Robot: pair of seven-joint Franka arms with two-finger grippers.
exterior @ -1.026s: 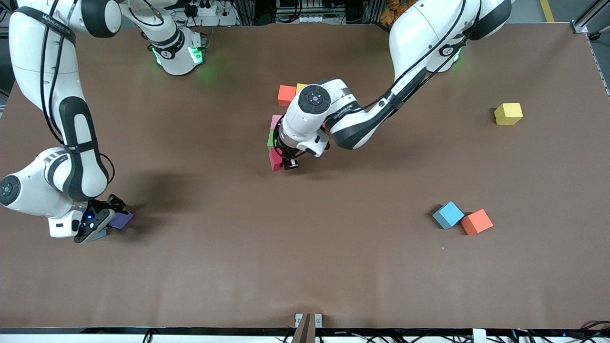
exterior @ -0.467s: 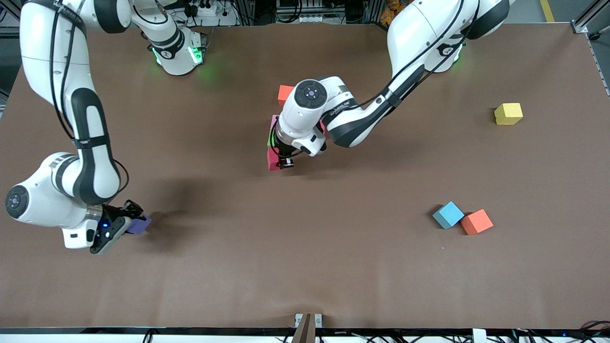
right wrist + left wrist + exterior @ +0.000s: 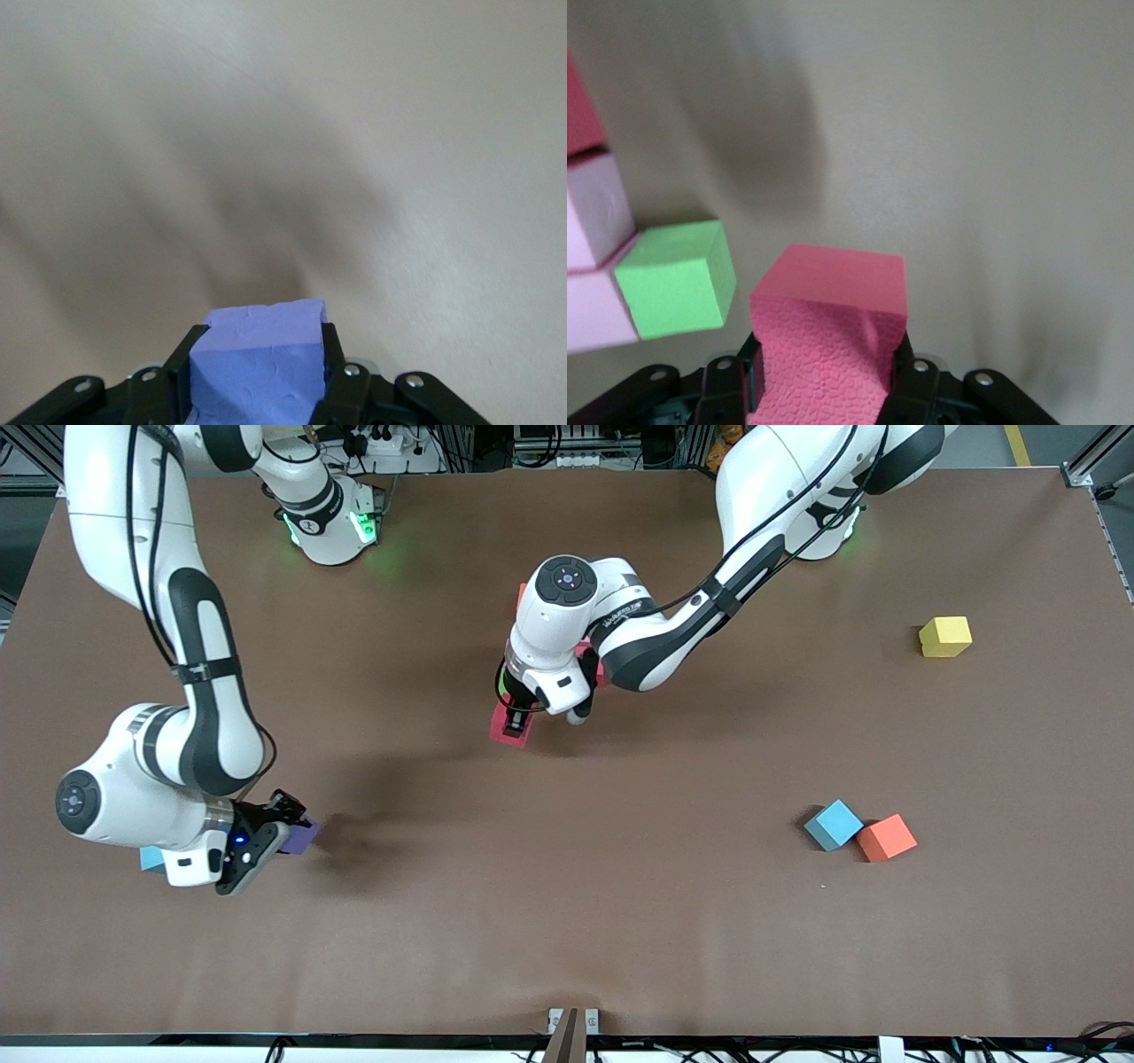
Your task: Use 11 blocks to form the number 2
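My left gripper [image 3: 516, 724] is shut on a pink block [image 3: 507, 726], tilted, just nearer the front camera than a green block [image 3: 501, 682]. In the left wrist view the pink block [image 3: 833, 310] sits between the fingers, beside the green block [image 3: 678, 279] and pale pink blocks [image 3: 598, 212] of the partly built number 2. The left arm hides most of that cluster in the front view. My right gripper [image 3: 282, 834] is shut on a purple block [image 3: 303, 835] over the table toward the right arm's end. The purple block also shows in the right wrist view [image 3: 261, 359].
A light blue block [image 3: 151, 858] peeks out beside the right wrist. Toward the left arm's end lie a yellow block [image 3: 944, 637], another light blue block [image 3: 833, 825] and an orange block [image 3: 886, 838] touching it.
My right gripper has carried the purple block toward the table's middle, uncovering a light blue block. My left wrist has turned and tilted the pink block slightly.
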